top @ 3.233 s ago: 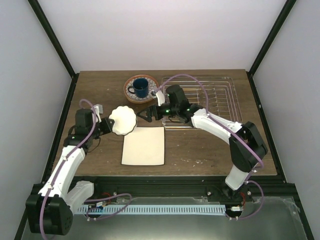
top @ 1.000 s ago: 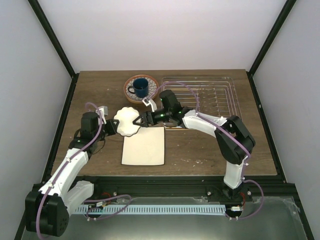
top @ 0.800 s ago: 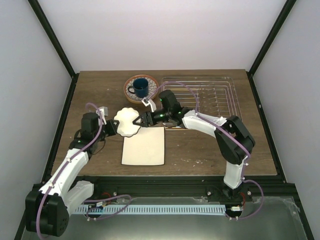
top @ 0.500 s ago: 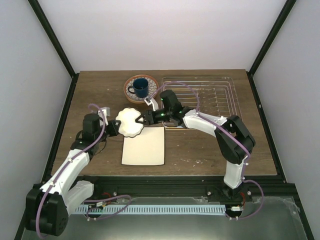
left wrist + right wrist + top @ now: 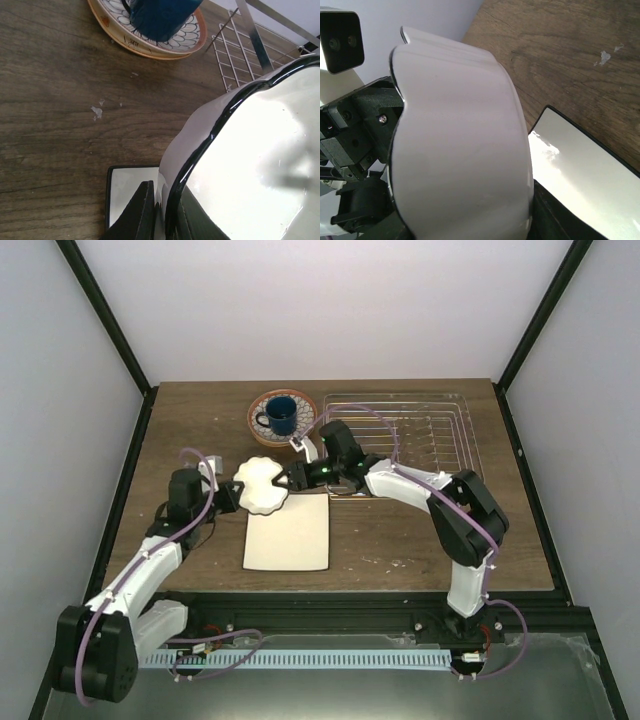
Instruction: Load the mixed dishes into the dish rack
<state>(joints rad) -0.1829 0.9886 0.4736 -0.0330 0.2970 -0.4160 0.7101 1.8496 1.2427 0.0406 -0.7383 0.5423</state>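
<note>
The small white scalloped bowl point(image 5: 262, 485) hangs tilted above the table, just left of the cream rectangular plate's point(image 5: 287, 532) far corner. My left gripper point(image 5: 234, 496) is shut on its dark-edged rim point(image 5: 215, 130), one finger point(image 5: 139, 215) outside the wall. My right gripper point(image 5: 288, 480) grips the bowl's opposite side; its pale outer wall point(image 5: 460, 150) fills the gap up to the right finger point(image 5: 560, 220). The dark blue mug point(image 5: 281, 415) stands on the round patterned plate point(image 5: 256, 423). The dish rack point(image 5: 476, 445) lies at the back right, with no dishes in it.
The mug point(image 5: 160, 17) and patterned plate point(image 5: 165, 46) sit close behind the bowl, with the rack's wire corner point(image 5: 235, 55) to their right. The cream plate point(image 5: 585, 170) lies under both grippers. The left wrist camera point(image 5: 340, 40) faces my right gripper. Black frame posts flank the table.
My right gripper's jaws have closed onto the bowl. The left arm has pushed the bowl slightly to the right, toward the right gripper.
</note>
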